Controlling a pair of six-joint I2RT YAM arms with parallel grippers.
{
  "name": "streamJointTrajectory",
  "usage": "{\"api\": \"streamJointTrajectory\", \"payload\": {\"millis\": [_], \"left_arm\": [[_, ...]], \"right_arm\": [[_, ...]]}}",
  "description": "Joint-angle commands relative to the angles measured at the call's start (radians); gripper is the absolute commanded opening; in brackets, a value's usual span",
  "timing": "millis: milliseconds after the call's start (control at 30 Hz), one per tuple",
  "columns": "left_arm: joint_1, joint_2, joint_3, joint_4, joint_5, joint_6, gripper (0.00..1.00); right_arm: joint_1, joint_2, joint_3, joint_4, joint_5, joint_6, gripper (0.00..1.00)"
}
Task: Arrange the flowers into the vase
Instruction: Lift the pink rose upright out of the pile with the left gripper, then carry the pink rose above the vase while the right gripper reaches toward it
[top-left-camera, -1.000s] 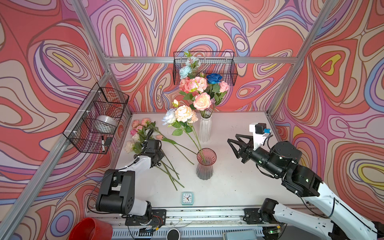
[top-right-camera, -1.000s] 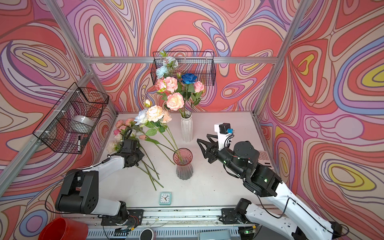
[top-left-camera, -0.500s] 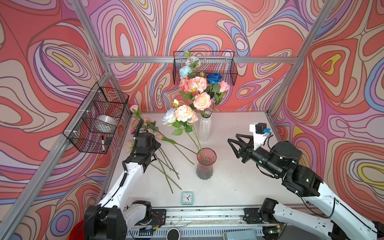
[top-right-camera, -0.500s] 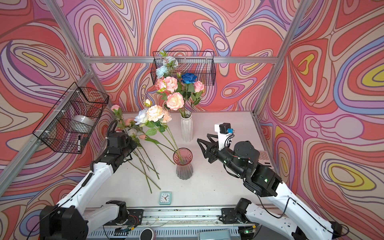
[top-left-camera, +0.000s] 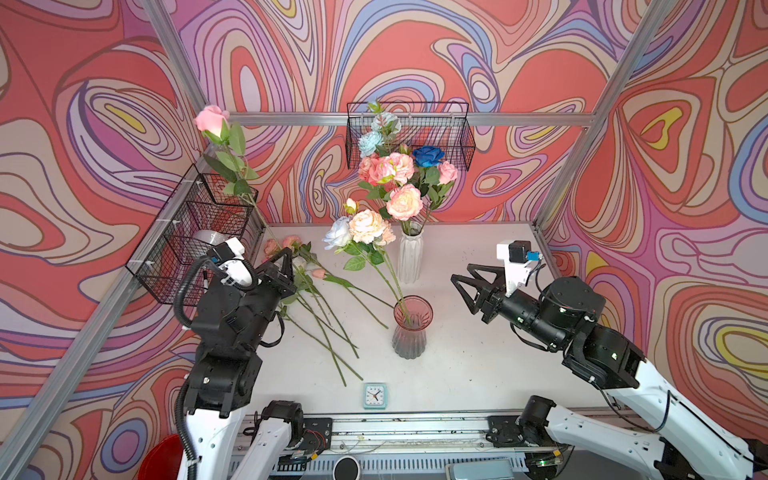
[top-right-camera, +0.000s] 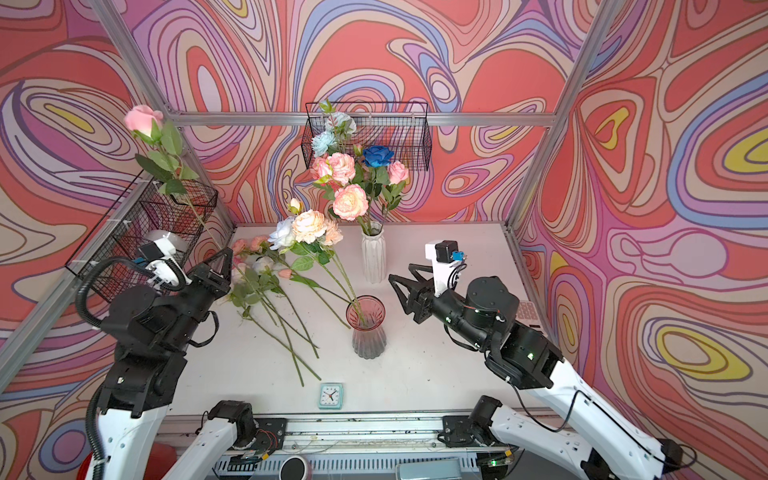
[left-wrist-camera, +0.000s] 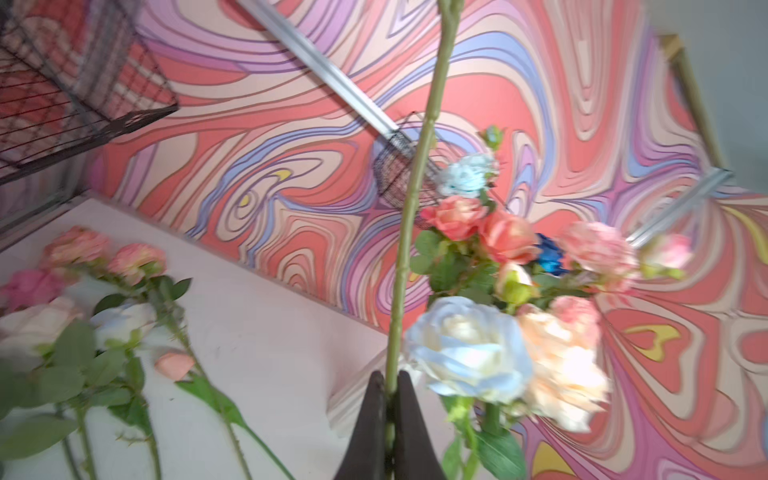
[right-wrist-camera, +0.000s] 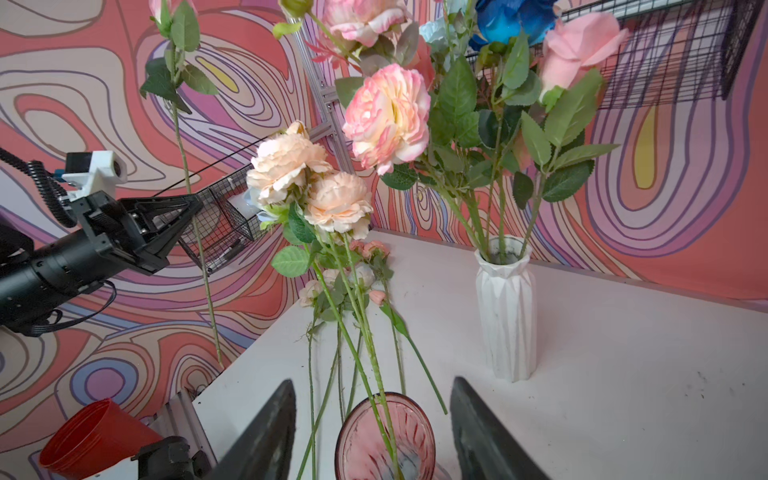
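A two-armed robot at a white tabletop (top-left-camera: 478, 365) arranges artificial roses. The left wrist view shows the grip itself: the left gripper's (left-wrist-camera: 388, 384) dark fingers (left-wrist-camera: 370, 419) are pressed together on the green stem of a long-stemmed pink rose (left-wrist-camera: 415, 187), whose bloom is cut off there. Both top views supply the bloom, the pink rose (top-left-camera: 211, 118) (top-right-camera: 143, 118) raised at eleven o'clock from the left gripper (top-left-camera: 286, 254) (top-right-camera: 226, 254), in front of the patterned wall. The right wrist view alone shows the stem's (right-wrist-camera: 183, 145) tail hanging free below the left gripper (right-wrist-camera: 195, 203), clear of the table, and a red plastic cup (right-wrist-camera: 95, 436) off the table's edge. The ribbed pink glass vase (top-left-camera: 409, 332) (top-right-camera: 368, 336) stands mid-table, at four o'clock from the left gripper and well apart from it, already holding peach and white roses (top-left-camera: 365, 226) that lean toward eleven o'clock. The right gripper (top-left-camera: 462, 272) (top-right-camera: 400, 272) hovers near the vase at two o'clock, its jaws spread and empty; in its own wrist view the vase's rim (right-wrist-camera: 345, 432) appears between the parted fingers (right-wrist-camera: 274, 424). More loose roses (top-left-camera: 316, 299) (left-wrist-camera: 124, 332) lie flat on the table at ten o'clock from the glass vase. A white faceted ceramic vase (top-left-camera: 410, 257) (right-wrist-camera: 505, 324) of pink, pale blue and deep blue roses stands at twelve o'clock.
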Motion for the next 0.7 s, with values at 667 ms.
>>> {"api": "streamJointTrajectory", "payload": {"millis": [667], "left_arm": [[-0.007, 0.181, -0.051, 1.09, 0.941, -0.616, 0.0]], "right_arm": [[0.128, 0.598, 0.539, 0.156, -0.739, 0.055, 0.62]]}}
